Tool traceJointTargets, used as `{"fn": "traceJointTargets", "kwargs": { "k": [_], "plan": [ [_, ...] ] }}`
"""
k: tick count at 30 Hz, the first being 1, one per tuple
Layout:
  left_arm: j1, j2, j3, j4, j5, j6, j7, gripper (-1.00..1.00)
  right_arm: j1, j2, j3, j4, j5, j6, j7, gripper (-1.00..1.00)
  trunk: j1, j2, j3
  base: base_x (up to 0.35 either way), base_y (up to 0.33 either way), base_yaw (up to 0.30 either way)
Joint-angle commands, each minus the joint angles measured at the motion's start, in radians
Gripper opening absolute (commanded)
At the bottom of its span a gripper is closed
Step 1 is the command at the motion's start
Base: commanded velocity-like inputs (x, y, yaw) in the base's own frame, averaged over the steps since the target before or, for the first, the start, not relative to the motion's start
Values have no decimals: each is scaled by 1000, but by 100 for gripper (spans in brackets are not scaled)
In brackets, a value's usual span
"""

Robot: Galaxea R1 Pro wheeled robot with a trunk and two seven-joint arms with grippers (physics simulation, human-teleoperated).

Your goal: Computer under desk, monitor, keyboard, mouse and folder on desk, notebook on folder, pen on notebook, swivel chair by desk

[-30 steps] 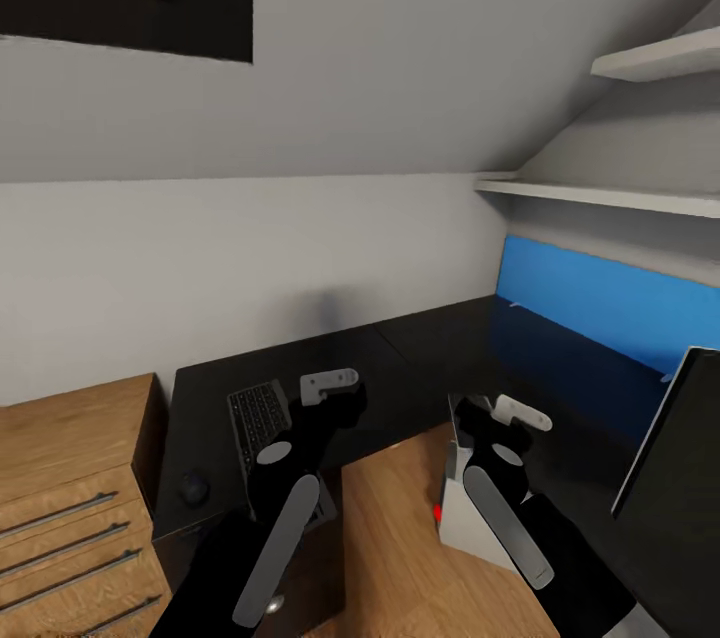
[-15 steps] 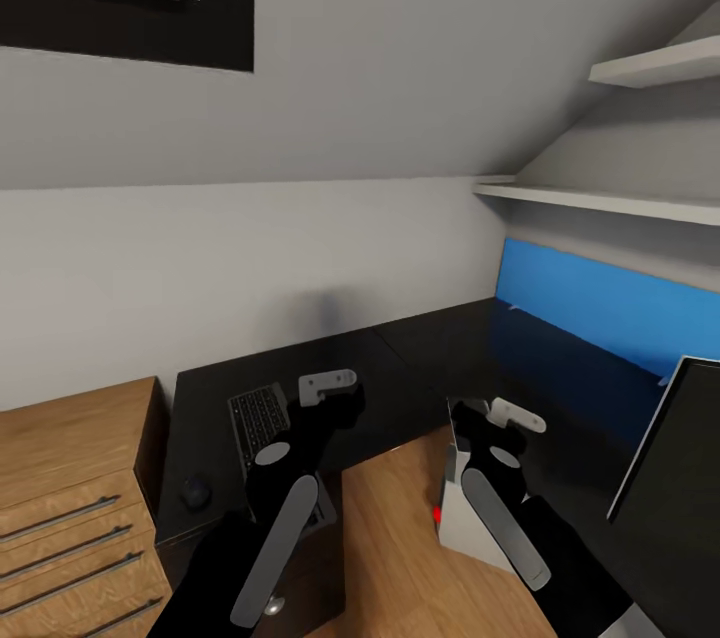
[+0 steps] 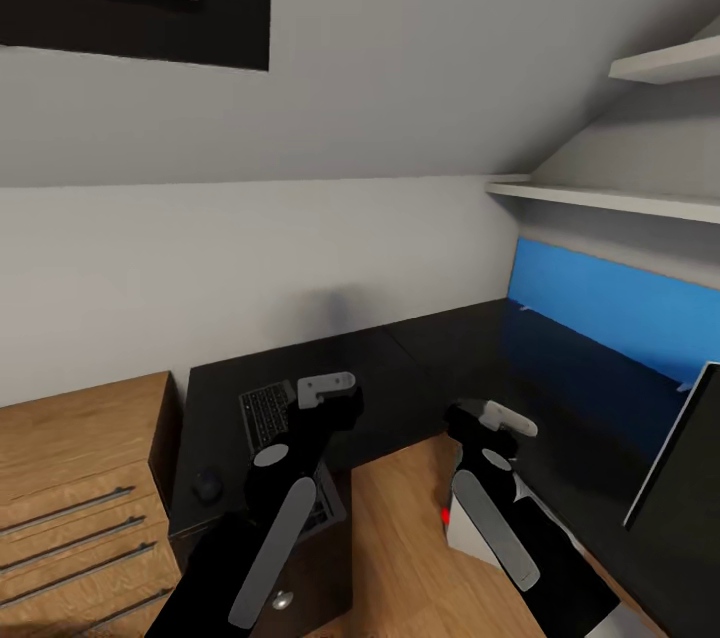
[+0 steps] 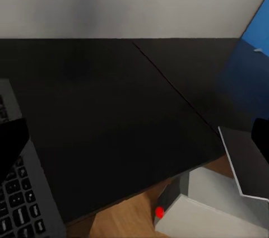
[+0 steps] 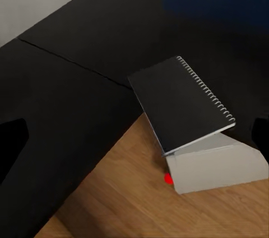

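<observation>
left end effector, right end effector, fingers spread

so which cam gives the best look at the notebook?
Right wrist view: the notebook shows whole, with its dark cover and spiral edge, lying on the desk, jutting out over the computer. Left wrist view catches one corner of it. In the head view the right arm covers that spot.

A bedroom work corner under a sloped grey wall: a black desk with a keyboard, white shelves, a wooden drawer chest.
</observation>
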Motion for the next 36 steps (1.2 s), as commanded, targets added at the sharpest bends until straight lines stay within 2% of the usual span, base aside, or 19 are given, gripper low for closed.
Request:
{"fn": "traceJointTargets", "kwargs": {
  "k": [1, 6, 19, 26, 31, 36],
  "plan": [
    [-1, 2, -2, 1, 11, 1, 10, 100, -1, 1, 2, -1, -2, 8, -7, 100, 0, -1, -2, -82, -45, 211],
    [-1, 9, -5, 27, 10, 1, 10, 100, -1, 8, 1, 6, -2, 7, -7, 100, 0, -1, -4, -212, -128, 83],
    [-1, 11, -6, 34, 9, 2, 8, 100, -1, 7, 1, 15, -2, 6, -1, 100, 0, -1, -4, -283, -170, 5],
    [-1, 13, -6, 35, 6, 2, 10, 100, -1, 7, 1, 40, -2, 6, 72, 100, 0, -1, -4, -271, -142, 0],
    [-1, 32, -5, 36, 6, 1, 10, 100, -1, 7, 1, 56, -2, 7, 112, 100, 0, -1, -4, -297, -52, 0],
    [-1, 51, -5, 39, 9, 1, 11, 100, -1, 7, 1, 60, -2, 7, 118, 100, 0, -1, -4, -146, -11, 0]
  ]
}}
